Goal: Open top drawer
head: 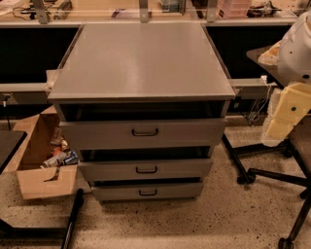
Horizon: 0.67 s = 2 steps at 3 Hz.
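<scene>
A grey metal cabinet (pixel 141 58) stands in the middle of the camera view with three drawer fronts stacked below its flat top. The top drawer (pixel 97 133) is the widest and tallest front, with a small dark loop handle (pixel 145 132) at its centre. It stands out a little from the cabinet, with a dark gap above it. The two narrower drawers, middle (pixel 107 170) and bottom (pixel 116 191), also stand slightly out. My gripper (pixel 284 116), pale yellow under a white arm housing, hangs at the right edge, well right of the handle and apart from the cabinet.
An open cardboard box (pixel 41 182) with rubbish in it sits on the floor left of the cabinet. Black chair or stand legs (pixel 262 172) spread on the floor at the right, and another black leg (pixel 73 219) lies at the lower left. A workbench (pixel 121 12) runs behind.
</scene>
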{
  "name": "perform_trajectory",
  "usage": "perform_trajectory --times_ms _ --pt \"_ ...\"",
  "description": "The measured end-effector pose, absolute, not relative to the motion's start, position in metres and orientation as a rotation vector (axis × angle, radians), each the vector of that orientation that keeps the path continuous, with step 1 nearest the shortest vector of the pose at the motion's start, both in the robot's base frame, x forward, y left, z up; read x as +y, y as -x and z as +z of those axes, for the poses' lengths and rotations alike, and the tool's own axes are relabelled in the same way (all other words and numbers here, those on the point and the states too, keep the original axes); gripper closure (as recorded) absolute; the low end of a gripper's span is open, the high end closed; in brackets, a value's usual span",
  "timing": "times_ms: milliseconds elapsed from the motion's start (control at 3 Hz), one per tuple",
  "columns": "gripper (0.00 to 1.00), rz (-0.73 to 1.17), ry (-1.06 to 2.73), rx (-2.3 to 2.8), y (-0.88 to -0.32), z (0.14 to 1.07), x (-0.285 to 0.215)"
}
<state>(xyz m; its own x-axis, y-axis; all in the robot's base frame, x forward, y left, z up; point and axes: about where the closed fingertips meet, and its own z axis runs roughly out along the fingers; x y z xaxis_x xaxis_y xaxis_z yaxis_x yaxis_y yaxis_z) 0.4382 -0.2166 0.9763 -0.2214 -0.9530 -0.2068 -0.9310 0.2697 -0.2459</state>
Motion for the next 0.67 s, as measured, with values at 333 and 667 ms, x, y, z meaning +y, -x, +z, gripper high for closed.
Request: perform_trajectory --times_ms 333,667 --pt "0.00 -0.099 1.724 2.232 -0.438 0.976 -0.217" --pt "0.00 -0.101 1.790 2.177 -0.448 0.947 -0.205"
